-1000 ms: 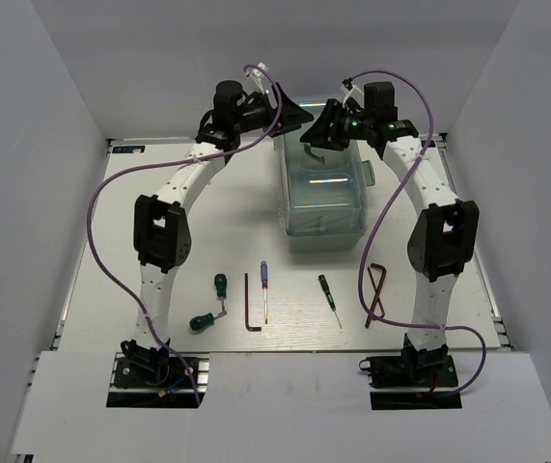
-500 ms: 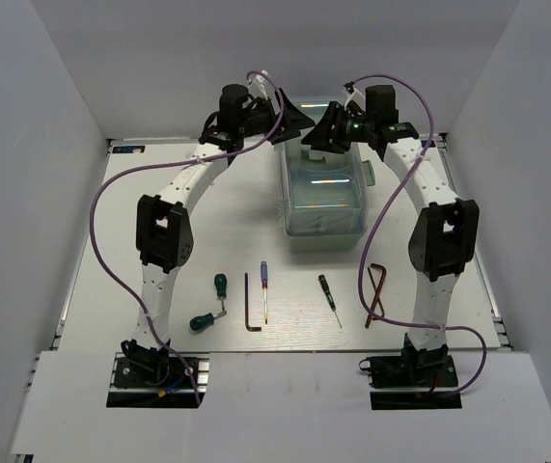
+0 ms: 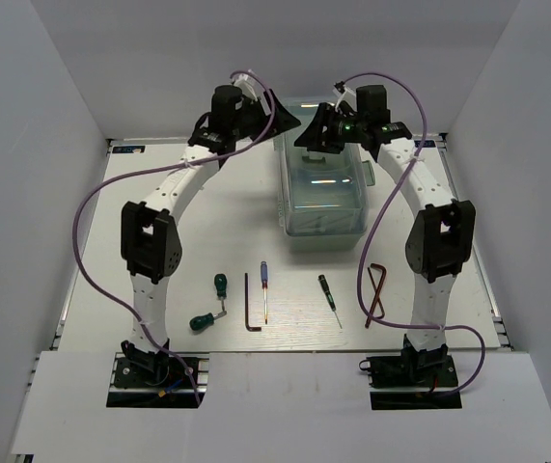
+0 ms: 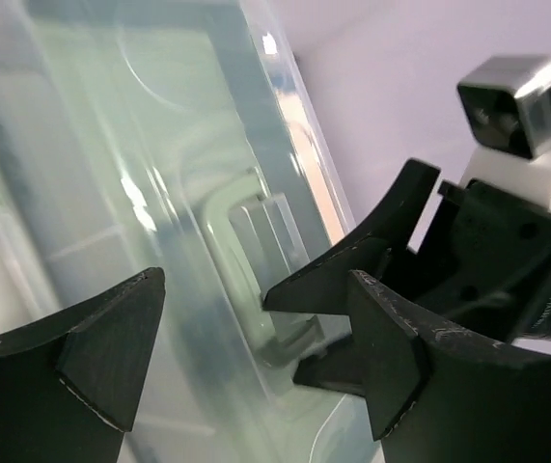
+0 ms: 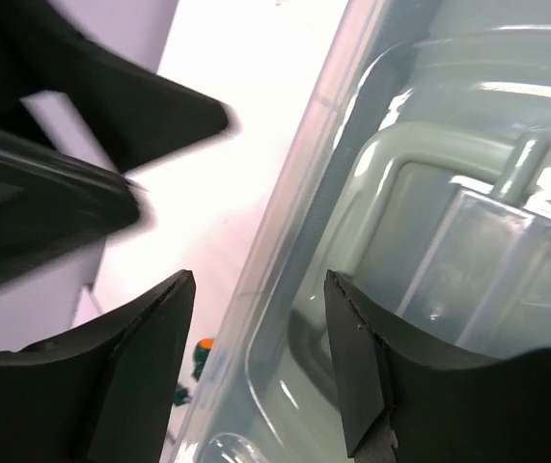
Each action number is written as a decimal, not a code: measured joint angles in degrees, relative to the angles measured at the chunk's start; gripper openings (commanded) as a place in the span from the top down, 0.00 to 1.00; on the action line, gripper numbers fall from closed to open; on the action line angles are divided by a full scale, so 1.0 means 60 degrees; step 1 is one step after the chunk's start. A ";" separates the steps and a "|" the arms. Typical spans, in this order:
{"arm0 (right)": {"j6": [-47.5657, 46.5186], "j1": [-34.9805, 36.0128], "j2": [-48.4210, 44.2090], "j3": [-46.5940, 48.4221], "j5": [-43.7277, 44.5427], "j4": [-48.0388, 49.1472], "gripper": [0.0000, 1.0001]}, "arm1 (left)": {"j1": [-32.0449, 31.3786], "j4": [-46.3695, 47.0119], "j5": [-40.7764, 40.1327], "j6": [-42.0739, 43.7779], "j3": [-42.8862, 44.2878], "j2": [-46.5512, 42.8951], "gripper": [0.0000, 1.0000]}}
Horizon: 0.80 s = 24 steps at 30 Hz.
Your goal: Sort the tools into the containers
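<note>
Hovering spread and empty, left claw point(image 3: 292, 118) and right claw point(image 3: 306, 139) face each other above the far end of the toolbox point(image 3: 321, 198), whose length runs back from under them, nearer the right claw.

Four screwdrivers point(image 3: 264, 289), three hex keys point(image 3: 250, 307), one toolbox point(image 3: 323, 198).

Toolbox point(image 3: 323, 198) lid: glossy translucent plastic. Left claw point(image 4: 251, 347): matt blk plastic, slightly rough. Table point(image 3: 207, 222): smooth.

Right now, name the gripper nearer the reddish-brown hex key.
Right. The right gripper hangs over the toolbox, beyond the hex key; the left gripper is farther left.
</note>
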 measured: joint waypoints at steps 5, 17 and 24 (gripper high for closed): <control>-0.0597 0.0062 -0.0007 0.0120 0.0699 -0.0284 0.37 | 0.0102 -0.0302 -0.0925 0.0648 -0.0404 -0.1038 0.14; -0.1268 0.0474 -0.0007 0.0368 0.1898 -0.0805 0.37 | 0.0204 -0.0080 -0.1402 0.1013 -0.1395 -0.2084 0.11; -0.1016 0.0433 -0.0004 0.0368 0.1552 -0.0769 0.39 | 0.0222 0.0029 -0.0688 0.0885 -0.0998 -0.1800 0.11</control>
